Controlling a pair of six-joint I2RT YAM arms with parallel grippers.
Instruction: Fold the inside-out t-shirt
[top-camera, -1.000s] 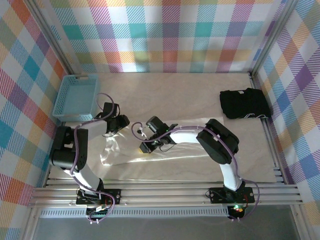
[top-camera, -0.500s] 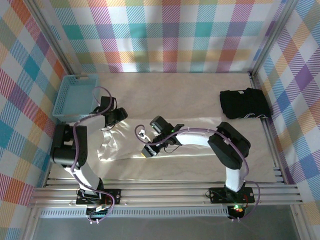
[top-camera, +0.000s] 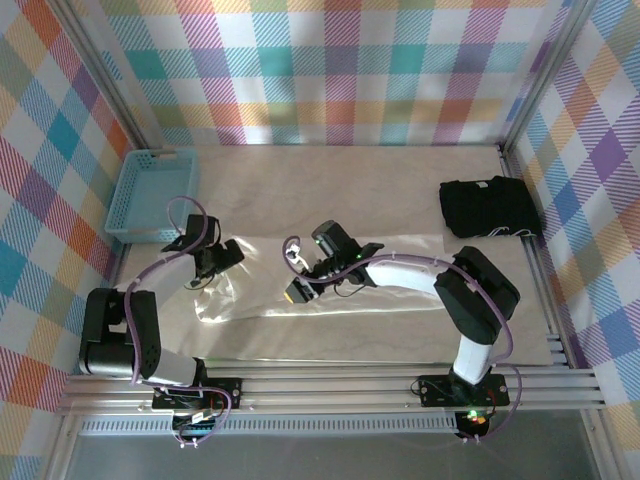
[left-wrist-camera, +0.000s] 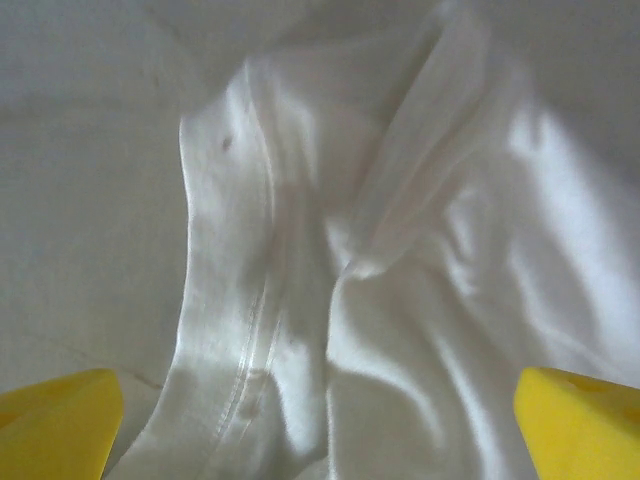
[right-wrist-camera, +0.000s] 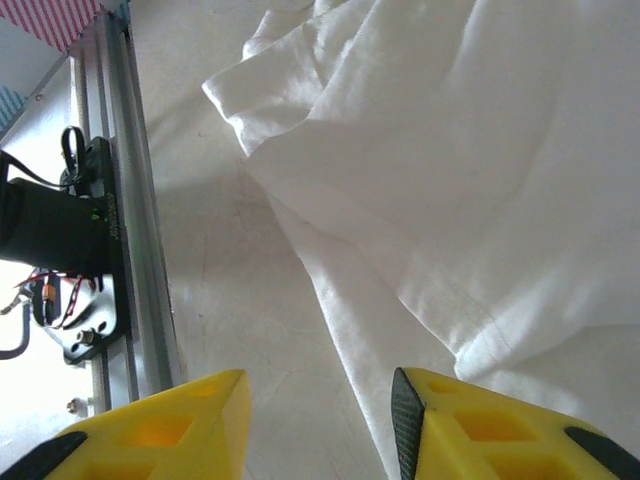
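Fabric lies free beneath both grippers. The left gripper (left-wrist-camera: 320, 425) gapes wide over a hem of the inside-out t-shirt (left-wrist-camera: 430, 300); the right gripper (right-wrist-camera: 318, 420), parted and empty, sits at a doubled edge. Beyond them the shirt looks folded once lengthwise, with further folds left to make.

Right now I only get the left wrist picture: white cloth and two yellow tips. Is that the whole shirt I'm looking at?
Observer: No. In the top view the t-shirt stretches sideways across the table, well past the left tool.
Operator: Where's the other arm?
Observer: Its right tool hangs open over the shirt's near edge, holding nothing.
Operator: Anything else lying around?
Observer: A blue basket at the far left and a black folded garment at the far right.
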